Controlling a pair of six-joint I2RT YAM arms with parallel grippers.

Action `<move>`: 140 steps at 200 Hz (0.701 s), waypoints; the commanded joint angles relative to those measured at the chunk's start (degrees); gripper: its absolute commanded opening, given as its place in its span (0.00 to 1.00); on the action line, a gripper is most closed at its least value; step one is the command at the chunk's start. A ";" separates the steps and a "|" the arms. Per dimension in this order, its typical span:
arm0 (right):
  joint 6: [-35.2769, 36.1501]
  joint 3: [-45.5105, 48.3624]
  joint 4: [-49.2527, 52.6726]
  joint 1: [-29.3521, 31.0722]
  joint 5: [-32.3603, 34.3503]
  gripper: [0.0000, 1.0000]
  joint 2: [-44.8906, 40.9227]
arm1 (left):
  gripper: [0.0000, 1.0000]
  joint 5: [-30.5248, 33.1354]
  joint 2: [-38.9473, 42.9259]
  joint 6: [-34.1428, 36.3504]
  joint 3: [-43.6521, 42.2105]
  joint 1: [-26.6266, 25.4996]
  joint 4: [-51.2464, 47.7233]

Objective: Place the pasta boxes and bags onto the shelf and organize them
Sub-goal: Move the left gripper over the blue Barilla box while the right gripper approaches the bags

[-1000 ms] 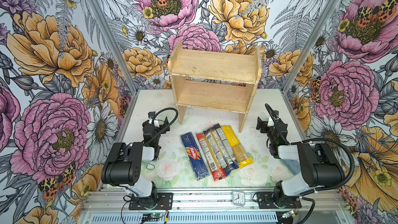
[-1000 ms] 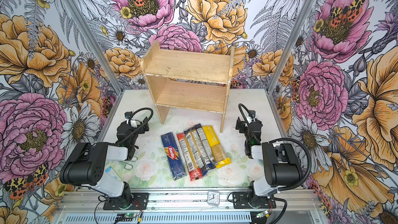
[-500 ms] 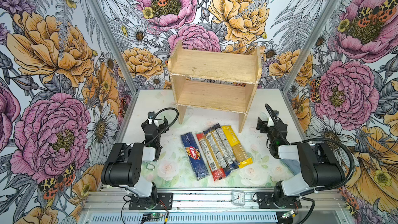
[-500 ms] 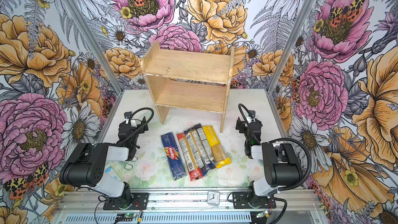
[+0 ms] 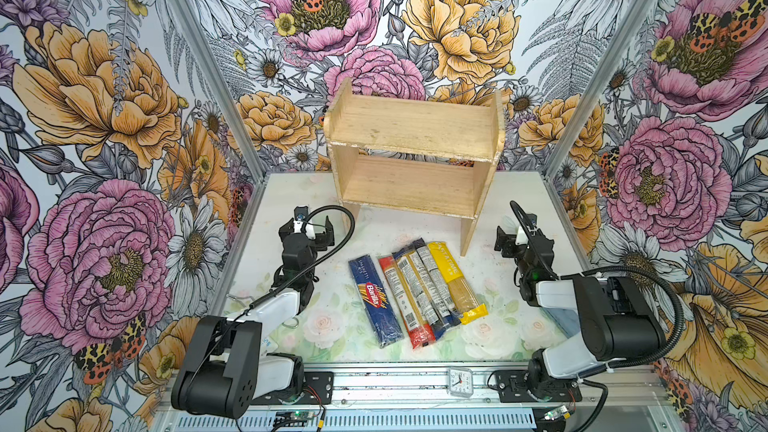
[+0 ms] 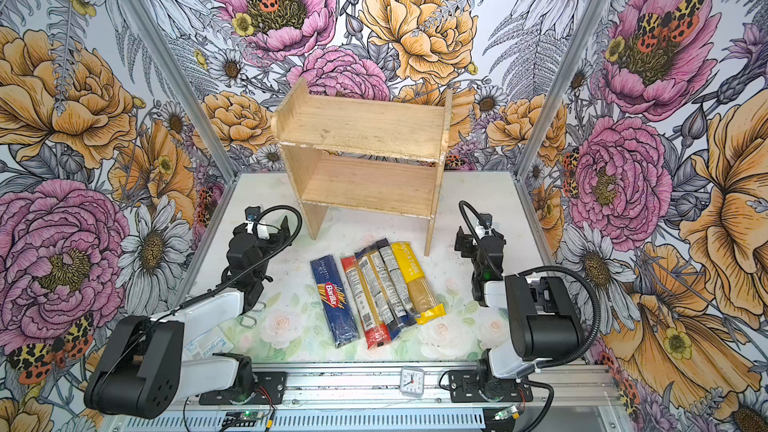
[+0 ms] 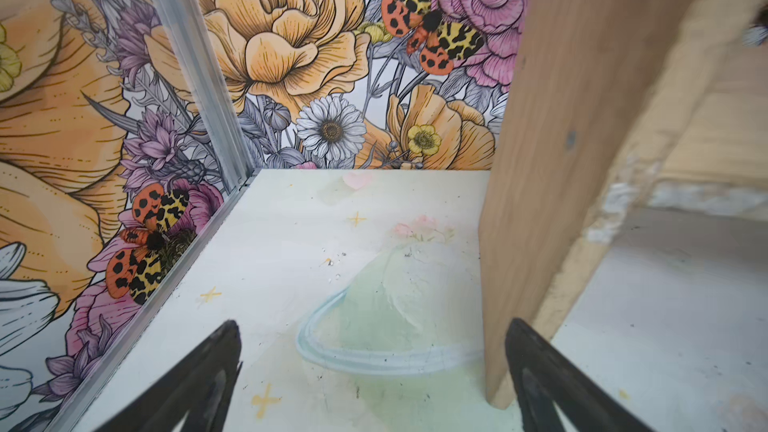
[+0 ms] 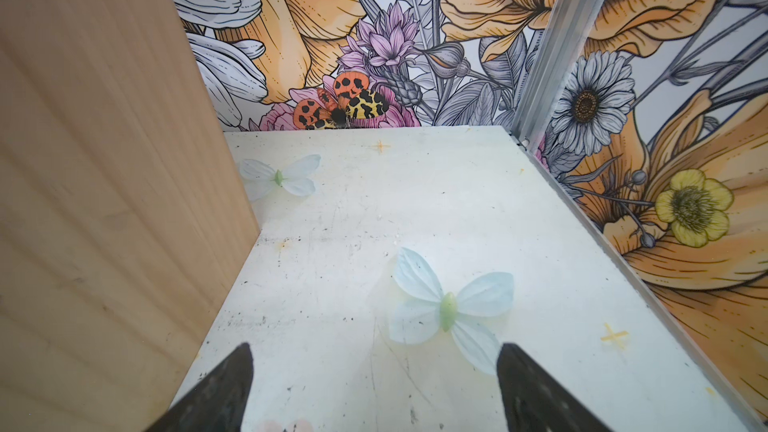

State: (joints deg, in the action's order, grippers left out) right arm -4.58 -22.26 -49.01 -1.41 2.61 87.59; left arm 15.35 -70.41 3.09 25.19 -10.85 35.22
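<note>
Several spaghetti packs lie side by side on the table in front of the shelf: a dark blue Barilla pack (image 5: 371, 297) (image 6: 333, 301), a red-ended pack (image 5: 405, 299), two clear packs with blue ends (image 5: 424, 280), and a yellow pack (image 5: 455, 280) (image 6: 415, 282). The wooden two-tier shelf (image 5: 411, 160) (image 6: 365, 160) stands at the back, both tiers bare. My left gripper (image 5: 306, 231) (image 7: 374, 340) hovers open by the shelf's left leg (image 7: 540, 160). Beside the shelf's right side panel (image 8: 104, 201), my right gripper (image 5: 509, 238) (image 8: 374, 363) is open and empty.
Floral walls close in the table (image 5: 291, 201) on three sides. A small clock (image 5: 459, 382) sits on the front rail. A white packet (image 6: 208, 344) and wire clips (image 6: 249, 317) lie near the left arm's base. A grey-blue pad (image 5: 567, 322) lies under the right arm.
</note>
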 commanded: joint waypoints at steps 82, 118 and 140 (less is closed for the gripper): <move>0.70 0.37 -1.71 0.49 0.73 0.91 0.49 | 0.99 25.88 6.70 -16.34 1.57 -30.69 -18.52; 0.64 0.37 -1.70 0.52 0.80 0.91 0.43 | 0.99 34.69 6.97 -27.65 1.80 -39.63 -29.16; 0.71 0.38 -1.79 0.46 0.73 0.90 0.45 | 0.99 36.34 7.33 -33.93 0.86 -43.75 -33.54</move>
State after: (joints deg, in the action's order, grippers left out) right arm -4.40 -22.26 -49.15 -1.41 2.83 87.59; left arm 45.15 -64.47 -20.56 27.31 -51.31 9.78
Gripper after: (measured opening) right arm 0.911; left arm 0.987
